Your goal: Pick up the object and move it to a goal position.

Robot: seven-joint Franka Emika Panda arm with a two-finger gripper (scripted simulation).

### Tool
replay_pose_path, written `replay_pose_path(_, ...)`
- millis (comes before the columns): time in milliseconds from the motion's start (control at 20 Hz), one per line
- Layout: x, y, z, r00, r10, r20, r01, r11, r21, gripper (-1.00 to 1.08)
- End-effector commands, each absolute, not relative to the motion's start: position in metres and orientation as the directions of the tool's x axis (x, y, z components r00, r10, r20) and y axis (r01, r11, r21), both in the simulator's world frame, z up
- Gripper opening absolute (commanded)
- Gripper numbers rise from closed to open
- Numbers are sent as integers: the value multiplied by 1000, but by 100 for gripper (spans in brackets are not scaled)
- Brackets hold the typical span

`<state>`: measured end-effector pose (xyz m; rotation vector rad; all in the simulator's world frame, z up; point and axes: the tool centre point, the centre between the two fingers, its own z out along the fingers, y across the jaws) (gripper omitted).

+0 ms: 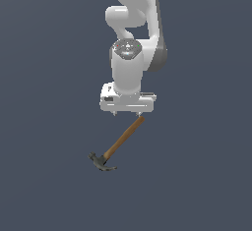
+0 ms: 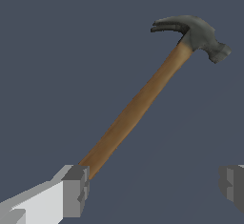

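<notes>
The hammer lies on the dark grey floor, its slim brown wooden handle running diagonally and its dark grey clawed head toward the exterior view's lower left. My gripper hangs over the handle's free end, pointing down. In the wrist view the jaws stand wide apart and hold nothing. The hammer handle ends right beside one finger, while the other finger is far from it. The head lies at the handle's far end. I cannot tell whether the finger touches the handle.
A plain dark grey floor fills both views. The white arm rises above the gripper. No other objects or goal marker show.
</notes>
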<state>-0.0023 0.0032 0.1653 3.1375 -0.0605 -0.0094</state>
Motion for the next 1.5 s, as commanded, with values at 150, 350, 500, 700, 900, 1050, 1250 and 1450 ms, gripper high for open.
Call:
replay_pose_path(150, 6, 2, 155, 991, -131, -7, -131, -991, 0, 100)
replay_pose_path(350, 15, 1, 145, 974, -225, -7, -225, -974, -2, 100)
replay_pose_path(500, 22, 1, 135, 951, -308, -8, -308, -951, -4, 100)
replay_pose_path(700, 32, -1, 122, 909, -416, -8, -416, -909, -4, 100)
replay_pose_path(900, 41, -2, 108, 855, -518, -8, -518, -855, -4, 100)
replay_pose_path(1050, 48, -3, 97, 809, -588, -7, -588, -809, -3, 100)
replay_pose_path(1250, 55, -4, 85, 750, -661, -5, -661, -750, -2, 100)
replay_pose_path(1450, 60, -4, 76, 703, -712, -3, -712, -703, -1, 100)
